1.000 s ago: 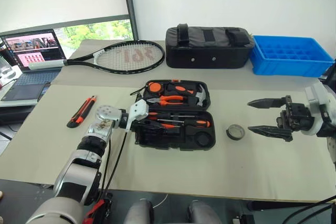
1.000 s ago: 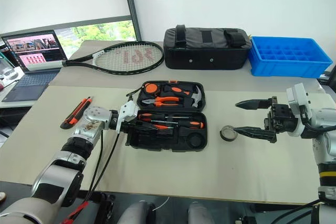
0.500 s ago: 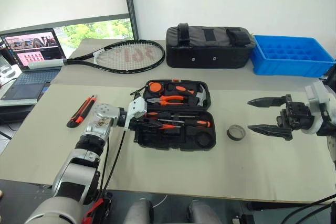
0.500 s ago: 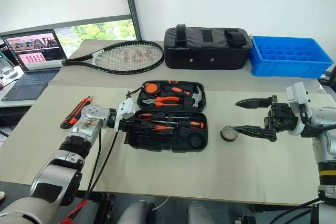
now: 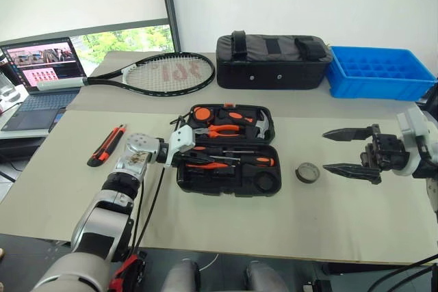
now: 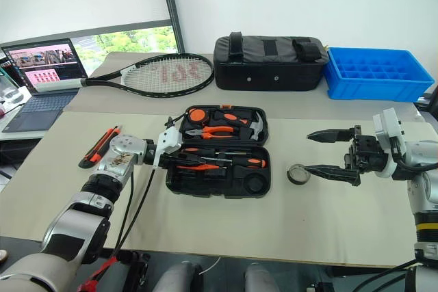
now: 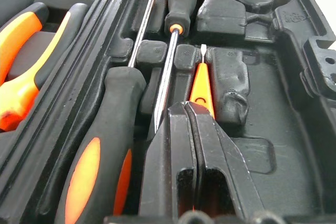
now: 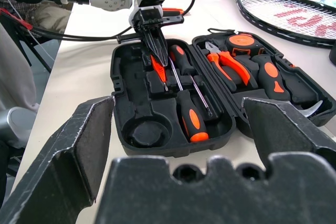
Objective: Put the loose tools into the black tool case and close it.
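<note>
The black tool case (image 5: 228, 150) lies open mid-table with two screwdrivers (image 7: 173, 35) seated, and the left gripper (image 8: 153, 43), pinched shut, empty, over the small orange screwdriver (image 7: 201, 88), is down in the front tray. The utility knife (image 5: 107, 145) and tape roll (image 5: 307, 171) sit loose either side — neither packed, lid unclosed. The right gripper (image 5: 348, 151) hangs wide and empty by the tape; I can't tell whether the small screwdriver is seated in its slot.

Black tool case (image 5: 229, 179): matt moulded plastic. 2 screwdrivers (image 7: 173, 51): glossy metal shafts, rubbery handles. Bag (image 5: 272, 61): black cloth.
</note>
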`<act>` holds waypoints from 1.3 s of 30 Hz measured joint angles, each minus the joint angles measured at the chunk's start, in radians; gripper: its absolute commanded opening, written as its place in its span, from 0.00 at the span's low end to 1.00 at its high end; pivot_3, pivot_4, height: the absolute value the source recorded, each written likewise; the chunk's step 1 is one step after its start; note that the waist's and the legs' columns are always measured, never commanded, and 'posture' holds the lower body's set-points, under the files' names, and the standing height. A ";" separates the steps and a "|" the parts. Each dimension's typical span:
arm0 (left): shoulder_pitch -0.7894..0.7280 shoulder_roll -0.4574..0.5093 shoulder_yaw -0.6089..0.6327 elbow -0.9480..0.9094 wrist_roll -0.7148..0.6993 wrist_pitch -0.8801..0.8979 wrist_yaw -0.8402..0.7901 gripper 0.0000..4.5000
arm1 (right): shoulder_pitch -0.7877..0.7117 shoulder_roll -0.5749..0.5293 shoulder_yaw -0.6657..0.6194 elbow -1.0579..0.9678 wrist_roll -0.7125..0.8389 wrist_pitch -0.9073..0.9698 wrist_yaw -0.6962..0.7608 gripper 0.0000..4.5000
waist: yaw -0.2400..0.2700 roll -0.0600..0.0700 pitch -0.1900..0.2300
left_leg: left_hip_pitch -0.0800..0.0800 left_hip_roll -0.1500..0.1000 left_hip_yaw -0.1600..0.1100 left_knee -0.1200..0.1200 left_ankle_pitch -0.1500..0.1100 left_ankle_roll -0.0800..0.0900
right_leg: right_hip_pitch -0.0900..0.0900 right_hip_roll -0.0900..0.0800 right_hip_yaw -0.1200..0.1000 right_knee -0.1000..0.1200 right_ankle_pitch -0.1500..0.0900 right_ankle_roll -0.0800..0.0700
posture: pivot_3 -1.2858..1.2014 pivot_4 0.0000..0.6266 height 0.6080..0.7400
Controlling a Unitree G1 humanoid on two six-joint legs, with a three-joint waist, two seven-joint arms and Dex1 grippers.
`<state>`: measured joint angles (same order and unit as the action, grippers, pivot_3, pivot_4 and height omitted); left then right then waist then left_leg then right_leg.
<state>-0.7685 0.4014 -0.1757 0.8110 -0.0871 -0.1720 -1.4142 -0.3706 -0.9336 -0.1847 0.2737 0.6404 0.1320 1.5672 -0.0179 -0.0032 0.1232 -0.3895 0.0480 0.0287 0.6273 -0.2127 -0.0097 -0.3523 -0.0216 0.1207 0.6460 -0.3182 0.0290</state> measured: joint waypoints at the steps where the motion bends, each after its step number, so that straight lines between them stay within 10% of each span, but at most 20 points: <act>1: 0.006 0.002 0.000 -0.014 -0.001 0.004 -0.009 0.02 | 0.000 0.000 0.000 0.000 0.000 0.000 0.000 1.00 | 0.000 0.000 0.000 | 0.000 0.000 0.000 0.000 0.000 0.000 | 0.000 0.000 0.000 0.000 0.000 0.000 | 0.52 0.24 0.76; 10: 0.104 0.068 0.176 -0.297 -0.136 0.192 0.148 0.02 | -0.007 0.002 0.001 0.000 -0.001 0.000 0.001 1.00 | -0.005 0.001 0.000 | 0.000 0.001 0.000 0.000 0.000 0.000 | 0.000 0.000 0.000 0.000 0.000 0.000 | 0.52 0.24 0.76; 23: 0.385 0.277 0.496 -0.502 -0.162 0.459 0.645 0.97 | -0.070 0.052 0.032 0.017 -0.007 0.000 0.001 1.00 | -0.012 0.000 0.000 | 0.002 0.002 -0.001 -0.001 0.000 0.000 | 0.000 -0.001 -0.002 0.001 0.000 0.000 | 0.52 0.24 0.76; 39: 0.280 0.381 0.421 -0.008 -0.072 0.403 0.618 0.99 | -0.100 0.052 0.076 0.038 -0.007 0.000 0.001 1.00 | 0.003 0.000 0.000 | 0.001 0.002 0.000 -0.003 0.000 0.000 | -0.003 -0.001 -0.004 0.001 0.000 0.000 | 0.52 0.24 0.76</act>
<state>-0.4882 0.7828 0.2451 0.8031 -0.1590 0.2309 -0.7963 -0.4703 -0.8813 -0.1089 0.3116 0.6335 0.1319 1.5681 -0.0145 -0.0034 0.1229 -0.3886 0.0496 0.0284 0.6244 -0.2128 -0.0099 -0.3554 -0.0230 0.1168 0.6469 -0.3181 0.0286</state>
